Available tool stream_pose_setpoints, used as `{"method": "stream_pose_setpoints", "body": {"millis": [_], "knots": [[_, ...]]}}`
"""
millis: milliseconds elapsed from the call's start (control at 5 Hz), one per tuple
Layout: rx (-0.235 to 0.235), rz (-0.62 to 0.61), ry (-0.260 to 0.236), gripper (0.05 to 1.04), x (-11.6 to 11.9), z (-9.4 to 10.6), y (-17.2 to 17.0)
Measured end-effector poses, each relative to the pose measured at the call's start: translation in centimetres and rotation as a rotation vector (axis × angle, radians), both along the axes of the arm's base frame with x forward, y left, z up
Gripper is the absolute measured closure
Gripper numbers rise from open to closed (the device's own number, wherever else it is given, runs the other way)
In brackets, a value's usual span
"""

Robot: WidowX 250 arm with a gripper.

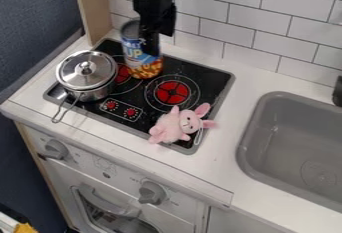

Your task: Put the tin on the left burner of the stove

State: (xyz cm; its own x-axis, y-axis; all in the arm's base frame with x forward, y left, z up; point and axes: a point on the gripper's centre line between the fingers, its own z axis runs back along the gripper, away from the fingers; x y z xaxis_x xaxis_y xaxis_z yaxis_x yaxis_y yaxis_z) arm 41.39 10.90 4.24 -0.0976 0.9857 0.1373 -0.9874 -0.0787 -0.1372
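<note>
Oven front (123, 169) is set well below the gripper (149, 46). Just under the gripper, the upright tin (137, 63) should be treated as heavy, rigid and slick, its sides pinched squarely; whether it is held cannot be told.

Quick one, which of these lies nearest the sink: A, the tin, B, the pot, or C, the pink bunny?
C: the pink bunny lies at the edge of the stove right by the sink, while the pot and the tin are farther off to the left.
</note>
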Motion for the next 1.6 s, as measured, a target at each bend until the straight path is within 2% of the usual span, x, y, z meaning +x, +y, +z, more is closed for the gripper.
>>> {"method": "stream_pose_setpoints", "body": {"millis": [200,600,800,1200,1400,1600], "knots": [[0.019,0.055,0.000,0.083,0.1,0.1,2.6],[0.057,0.120,0.001,0.083,0.2,0.7,5.7],[0.062,0.131,0.015,0.083,0.2,0.6,6.3],[0.071,0.120,-0.001,0.083,0.5,0.9,6.6],[0.040,0.099,0.021,0.083,0.1,0.7,5.7],[0.029,0.074,-0.025,0.083,0.5,3.0,4.9]]}}
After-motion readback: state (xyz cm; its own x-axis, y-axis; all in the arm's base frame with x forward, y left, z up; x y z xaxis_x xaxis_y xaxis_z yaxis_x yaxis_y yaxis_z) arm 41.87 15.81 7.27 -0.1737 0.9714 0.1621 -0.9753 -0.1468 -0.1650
